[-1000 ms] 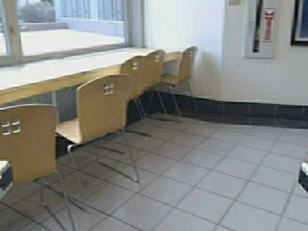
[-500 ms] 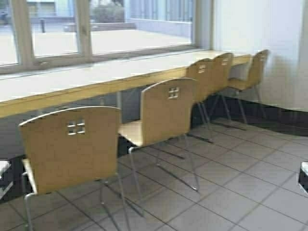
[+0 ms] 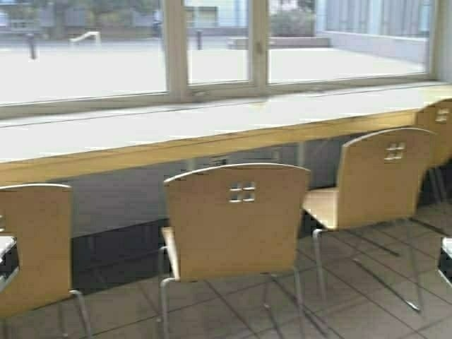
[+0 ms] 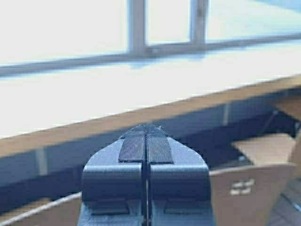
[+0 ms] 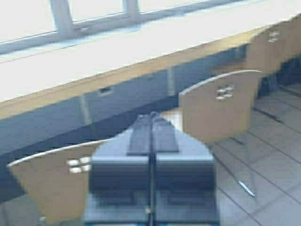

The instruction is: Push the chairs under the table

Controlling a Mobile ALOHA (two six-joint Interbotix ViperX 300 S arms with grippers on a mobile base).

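high view shows chairs (image 3: pixel 236 222) pulled out from the table (image 3: pixel 176 134); wrist views alone show left gripper (image 4: pixel 146 141) and right gripper (image 5: pixel 153 133) pressed closed

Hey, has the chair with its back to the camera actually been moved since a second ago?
No. The chair keeps its spot against the table edge and floor tiles; the whole scene slid rightward together, so the robot has turned or driven, not the chair.

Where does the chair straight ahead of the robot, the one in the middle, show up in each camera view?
High view: the middle chair is centre frame, facing the table.
Left wrist view: probably the backrest beside the shut left gripper.
Right wrist view: probably the backrest partly behind the shut right gripper.
Shared landmark: the four square cutouts.
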